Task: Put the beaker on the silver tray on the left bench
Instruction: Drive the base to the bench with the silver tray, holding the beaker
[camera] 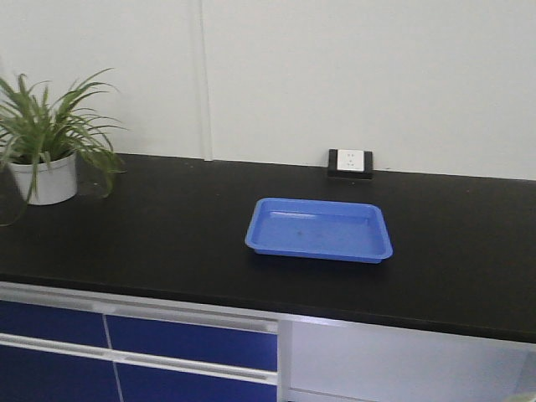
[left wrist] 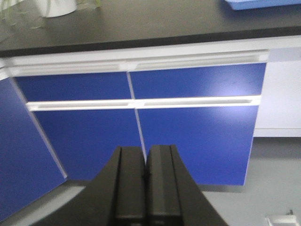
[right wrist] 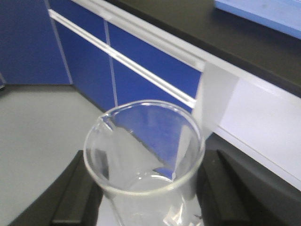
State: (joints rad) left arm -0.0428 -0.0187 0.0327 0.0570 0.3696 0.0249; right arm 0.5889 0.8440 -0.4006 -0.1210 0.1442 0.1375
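Right wrist view: right tool (right wrist: 151,200) clamped on beaker (right wrist: 143,160), held over floor (right wrist: 37,132) beside blue cabinet doors (right wrist: 84,56), above desk (camera: 167,218) level. Left tool (left wrist: 145,181) fingers pressed together, gripping nothing. Blue tray (camera: 318,228), potted plant (camera: 46,142) on desk

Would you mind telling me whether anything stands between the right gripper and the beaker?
Nothing visible does: the beaker sits directly between the fingers of the right gripper. The silver tray shows in no view.

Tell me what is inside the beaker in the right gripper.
Nothing shows inside the beaker: only the blue cabinet appears through its clear wall. Its bottom, in the right gripper, runs off the picture, so that is unseen.
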